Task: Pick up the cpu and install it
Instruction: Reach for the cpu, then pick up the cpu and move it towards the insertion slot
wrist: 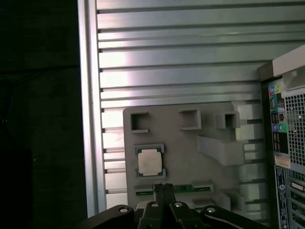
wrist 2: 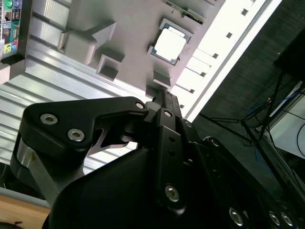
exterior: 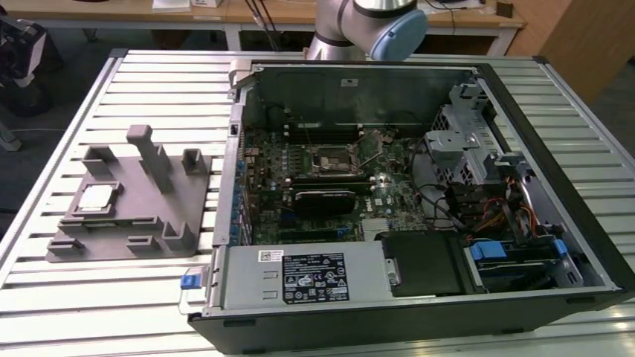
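The cpu (exterior: 97, 197) is a small silvery square chip lying flat in a recess of the grey plastic fixture (exterior: 149, 223), on the exterior view's left. It also shows in both wrist views, the cpu (wrist: 150, 162) and the cpu (wrist 2: 170, 44), each time lying well below the camera. My gripper (wrist: 164, 187) hangs high above the fixture, close to the chip's side, with its fingers (wrist 2: 163, 98) pressed together and nothing between them. The black socket frame (exterior: 332, 158) sits on the motherboard inside the open case.
The open computer case (exterior: 555, 111) lies on the slatted aluminium table (exterior: 129, 297), beside the fixture. Its power supply (exterior: 297, 279), drive cage (exterior: 466, 141) and cables crowd the inside. The arm's joint (exterior: 382, 26) stands behind the case. The table's edge (wrist: 88, 119) runs near the fixture.
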Robot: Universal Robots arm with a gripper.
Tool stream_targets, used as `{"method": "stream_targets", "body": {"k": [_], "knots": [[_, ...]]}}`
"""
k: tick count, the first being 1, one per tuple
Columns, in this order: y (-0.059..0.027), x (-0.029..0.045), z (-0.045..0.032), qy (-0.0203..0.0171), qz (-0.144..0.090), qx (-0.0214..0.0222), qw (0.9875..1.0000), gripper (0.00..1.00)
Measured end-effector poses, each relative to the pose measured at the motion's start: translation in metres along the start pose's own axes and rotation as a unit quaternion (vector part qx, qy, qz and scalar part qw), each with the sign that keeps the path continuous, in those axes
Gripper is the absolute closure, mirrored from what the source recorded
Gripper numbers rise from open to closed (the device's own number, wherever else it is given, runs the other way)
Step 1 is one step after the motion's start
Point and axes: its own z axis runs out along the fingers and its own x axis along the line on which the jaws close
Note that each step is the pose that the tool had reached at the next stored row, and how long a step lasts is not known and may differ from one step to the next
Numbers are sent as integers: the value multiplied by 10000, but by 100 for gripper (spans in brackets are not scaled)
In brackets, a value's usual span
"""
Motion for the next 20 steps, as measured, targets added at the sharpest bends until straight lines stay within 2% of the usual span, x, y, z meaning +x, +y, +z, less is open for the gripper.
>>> {"method": "stream_targets", "body": {"k": [4,13,18,19,20], "knots": [[-4,49,4,0,0,0,10000,89],[-4,52,8,0,0,-1,10000,89],[-6,53,61,9,-24,0,10000,89],[-6,54,72,16,-26,0,10000,83],[-7,54,87,25,-30,1,10000,83]]}}
